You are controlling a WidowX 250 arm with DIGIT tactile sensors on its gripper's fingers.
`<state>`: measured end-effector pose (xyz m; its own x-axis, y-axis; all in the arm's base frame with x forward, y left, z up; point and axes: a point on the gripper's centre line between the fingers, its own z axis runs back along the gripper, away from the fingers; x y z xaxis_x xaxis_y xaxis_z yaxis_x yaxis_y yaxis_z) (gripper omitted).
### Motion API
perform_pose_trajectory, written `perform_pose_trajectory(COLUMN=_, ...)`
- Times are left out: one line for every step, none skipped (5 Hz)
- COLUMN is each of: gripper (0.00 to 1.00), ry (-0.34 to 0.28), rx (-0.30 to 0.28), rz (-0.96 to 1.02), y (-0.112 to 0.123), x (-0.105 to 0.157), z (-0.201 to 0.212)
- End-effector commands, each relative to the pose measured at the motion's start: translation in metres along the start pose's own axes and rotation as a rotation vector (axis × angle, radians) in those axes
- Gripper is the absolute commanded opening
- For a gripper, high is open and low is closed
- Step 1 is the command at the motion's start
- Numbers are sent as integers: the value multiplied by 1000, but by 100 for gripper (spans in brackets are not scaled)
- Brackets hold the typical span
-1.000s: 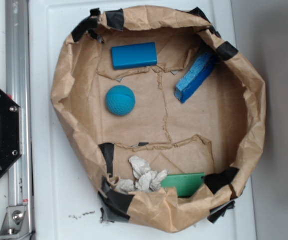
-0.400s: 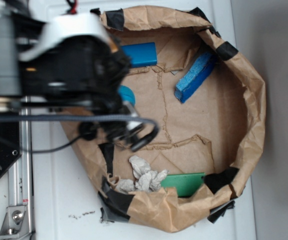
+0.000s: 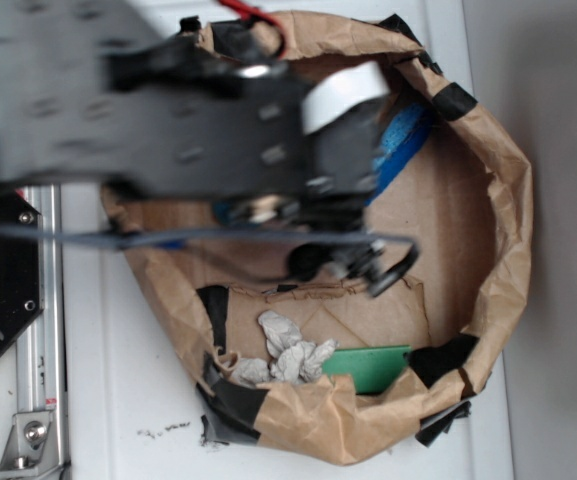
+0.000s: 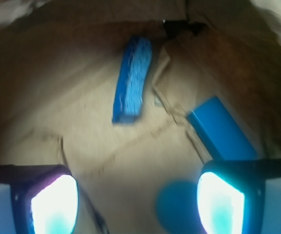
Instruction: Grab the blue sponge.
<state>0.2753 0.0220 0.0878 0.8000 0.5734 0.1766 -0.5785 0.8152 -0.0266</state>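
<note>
Exterior and wrist views of a brown paper enclosure (image 3: 513,210) on a white table (image 3: 118,400). The blurred arm (image 3: 148,120) reaches over the enclosure's upper left, hiding much of its floor. The gripper (image 4: 138,200) is open, its two fingers (image 4: 55,204) wide apart and holding nothing. The blue sponge (image 4: 132,80) lies on the paper floor ahead of the gripper, apart from it, near the far wall. A glossy blue block (image 4: 223,129) and a blue ball (image 4: 177,207) lie near the other finger. Crumpled paper (image 3: 286,352) and a green piece (image 3: 368,366) rest by the lower wall.
</note>
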Motion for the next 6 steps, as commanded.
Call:
perform_pose_trajectory(gripper=100, ry=33, rx=1, rz=37, y=8, x=48, z=-39)
perform_pose_trajectory(gripper=100, ry=134, rx=-36, rz=-4, y=-7, x=56, z=-65)
perform_pose_trajectory(gripper=78, ry=160, rx=3, rz=-53, y=-17, x=42, z=-81)
perform_pose_trajectory(gripper=0, ry=123, rx=-13, rz=-153, y=-23, x=23, z=-69)
perform_pose_trajectory(gripper=0, ry=-18, rx=10, rz=-291, y=-25, x=11, z=-36)
perform_pose_trajectory(gripper=0, ry=-130, rx=18, rz=-502, y=-24, x=-3, z=7)
